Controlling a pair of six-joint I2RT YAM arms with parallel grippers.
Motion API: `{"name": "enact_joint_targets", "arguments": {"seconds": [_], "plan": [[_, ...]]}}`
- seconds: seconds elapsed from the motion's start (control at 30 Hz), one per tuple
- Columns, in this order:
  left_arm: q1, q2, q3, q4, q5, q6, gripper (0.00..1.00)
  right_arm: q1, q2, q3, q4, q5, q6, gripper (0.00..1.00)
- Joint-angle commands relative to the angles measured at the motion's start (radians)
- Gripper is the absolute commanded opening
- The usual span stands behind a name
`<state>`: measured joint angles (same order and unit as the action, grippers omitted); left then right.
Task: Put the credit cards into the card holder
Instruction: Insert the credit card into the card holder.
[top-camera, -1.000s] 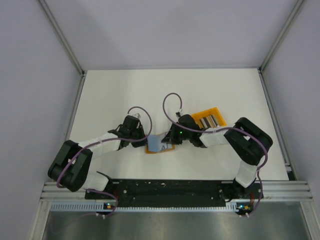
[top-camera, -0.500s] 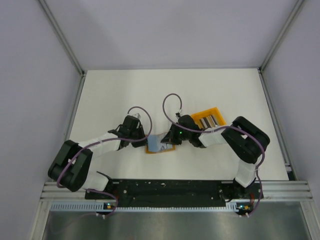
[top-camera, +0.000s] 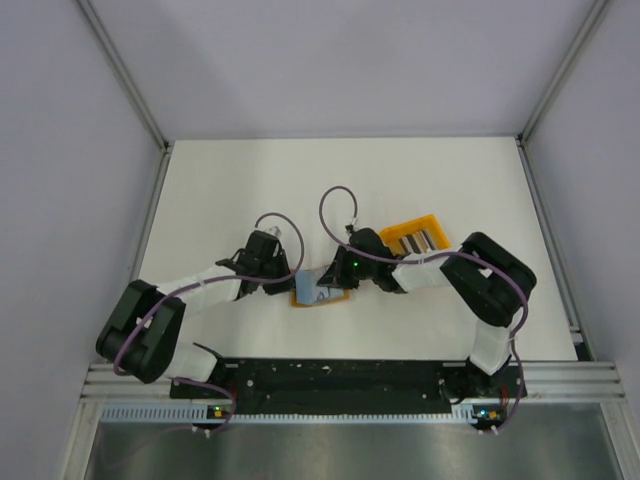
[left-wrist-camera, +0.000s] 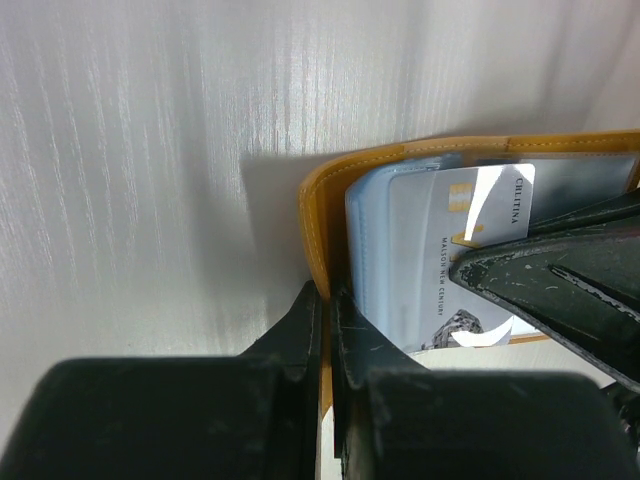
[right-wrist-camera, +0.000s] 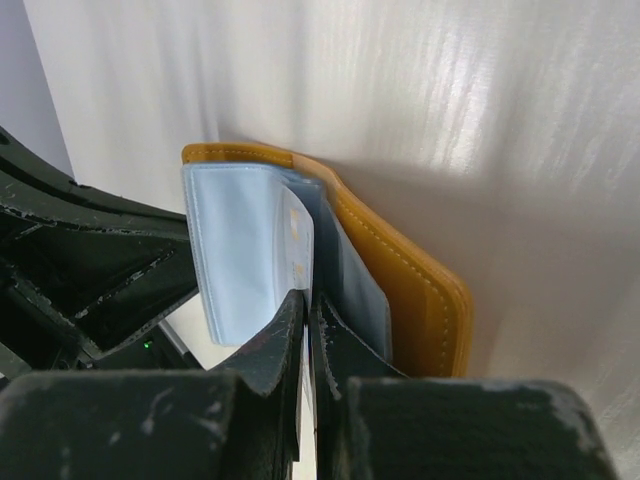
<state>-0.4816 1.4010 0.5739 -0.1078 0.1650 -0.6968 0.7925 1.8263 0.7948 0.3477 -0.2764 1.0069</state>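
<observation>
top view: card holder (top-camera: 318, 293) lies open on the white surface (top-camera: 230, 190), just below centre of frame, pale sleeves up. left fingers (top-camera: 290, 279) come in from its left edge, right fingers (top-camera: 334, 277) from its upper right; both sets meet over it. orange bin (top-camera: 414, 239) sits right of centre, behind the right wrist, w/ other credit cards (top-camera: 424, 240) inside as a dark/light striped row.

left wrist view: left fingers (left-wrist-camera: 318, 318) are closed, pinching the mustard cover of the card holder (left-wrist-camera: 318, 200) at its left edge, bottom centre of frame. a white credit card (left-wrist-camera: 440, 250) w/ gold chip and print sits partly inside a clear sleeve. right fingers (left-wrist-camera: 560, 280) cross it from the right.

right wrist view: right fingers (right-wrist-camera: 305, 330) are closed on the white credit card (right-wrist-camera: 295, 240), its top edge tucked between pale blue sleeves (right-wrist-camera: 235, 250). card holder (right-wrist-camera: 400, 270) cover curves up on the right. left fingers (right-wrist-camera: 90, 260) fill the left edge.
</observation>
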Motion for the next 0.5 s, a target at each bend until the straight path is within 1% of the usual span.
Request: {"name": "enact_joint_targets", "arguments": {"seconds": [0.0,0.03,0.17,0.2,0.27,0.3,0.37,0.4,0.43,0.47], "plan": [[-0.005,0.053,-0.025,-0.040,-0.030,0.022,0.00,0.039,0.057,0.009,-0.084,-0.016,-0.047,0.00],[-0.005,0.055,-0.023,-0.039,-0.028,0.022,0.00,0.042,0.067,0.017,-0.087,-0.027,-0.042,0.00],[-0.005,0.053,-0.023,-0.046,-0.035,0.022,0.00,0.042,0.062,0.058,-0.196,0.022,-0.066,0.00],[-0.005,0.053,-0.023,-0.052,-0.039,0.019,0.00,0.040,0.053,0.066,-0.228,0.046,-0.073,0.03],[-0.006,0.055,-0.020,-0.056,-0.045,0.017,0.00,0.037,0.025,0.069,-0.274,0.116,-0.094,0.13],[-0.005,0.055,-0.022,-0.056,-0.045,0.016,0.00,0.033,0.012,0.069,-0.295,0.146,-0.102,0.20],[-0.005,0.055,-0.023,-0.056,-0.045,0.017,0.00,0.030,-0.021,0.072,-0.331,0.190,-0.123,0.30],[-0.005,0.055,-0.023,-0.056,-0.047,0.017,0.00,0.028,-0.031,0.076,-0.345,0.206,-0.134,0.32],[-0.005,0.055,-0.023,-0.056,-0.047,0.019,0.00,0.028,-0.035,0.081,-0.372,0.215,-0.146,0.37],[-0.005,0.056,-0.023,-0.056,-0.047,0.020,0.00,0.028,-0.041,0.083,-0.377,0.218,-0.152,0.40]]}}
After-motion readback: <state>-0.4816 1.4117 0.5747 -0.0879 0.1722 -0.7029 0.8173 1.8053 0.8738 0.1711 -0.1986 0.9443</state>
